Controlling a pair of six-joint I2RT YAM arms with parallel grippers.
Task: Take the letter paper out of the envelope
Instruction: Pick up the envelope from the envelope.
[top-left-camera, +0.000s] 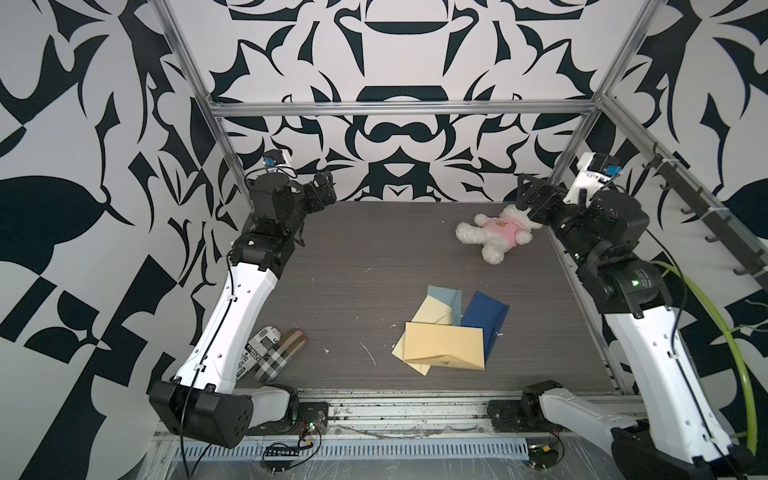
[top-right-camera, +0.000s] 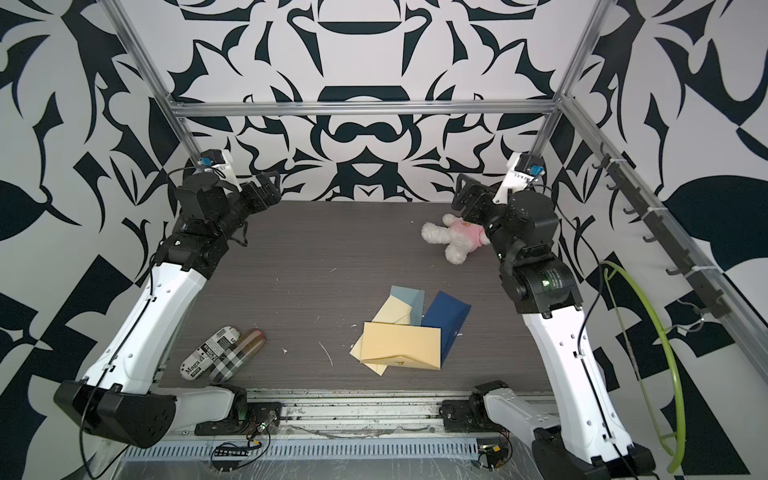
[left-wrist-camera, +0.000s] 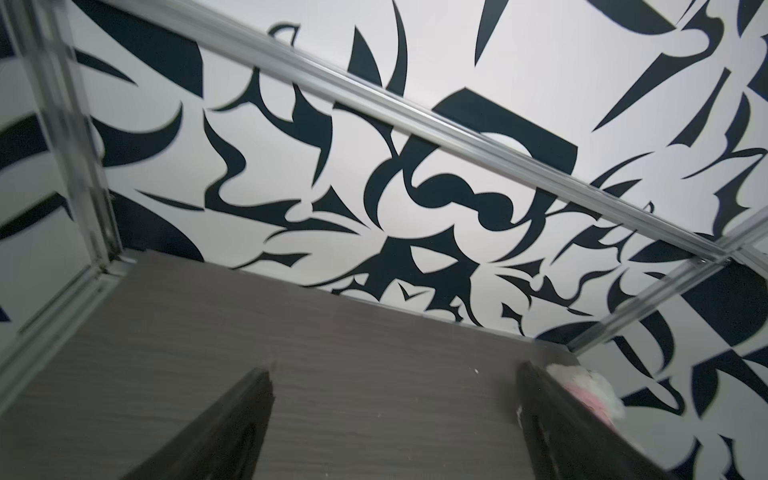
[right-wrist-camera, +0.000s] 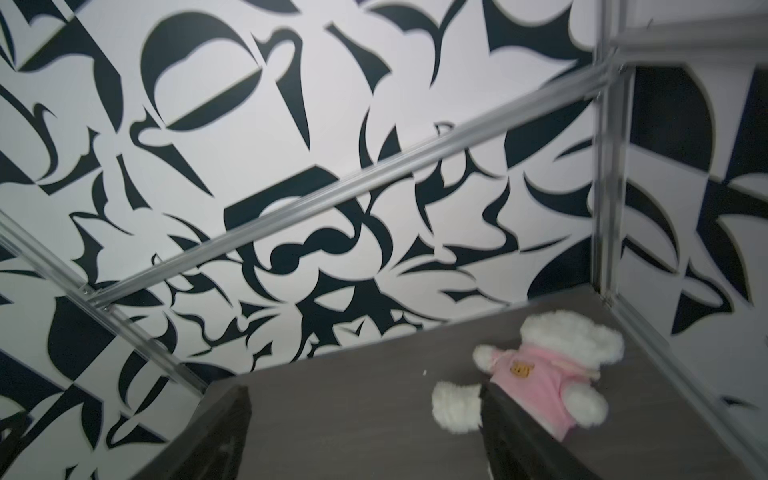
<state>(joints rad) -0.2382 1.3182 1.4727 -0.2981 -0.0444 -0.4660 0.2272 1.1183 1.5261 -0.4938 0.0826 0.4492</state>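
Several envelopes lie in a loose pile on the dark table, right of centre and toward the front, in both top views. A yellow envelope (top-left-camera: 444, 347) (top-right-camera: 401, 347) is on top, over a paler yellow one (top-left-camera: 434, 311), a grey-blue one (top-left-camera: 451, 299) and a dark blue one (top-left-camera: 484, 320). I cannot pick out the letter paper from them. My left gripper (top-left-camera: 324, 189) (left-wrist-camera: 395, 372) hangs open at the back left, far from the pile. My right gripper (top-left-camera: 524, 195) (right-wrist-camera: 363, 390) hangs open at the back right, nothing between its fingers.
A white teddy bear in a pink shirt (top-left-camera: 498, 235) (right-wrist-camera: 540, 374) lies at the back right, just below the right gripper. Two glasses cases, a newsprint one (top-left-camera: 259, 349) and a plaid one (top-left-camera: 282, 353), lie at the front left beside the left arm. A metal frame bounds the table.
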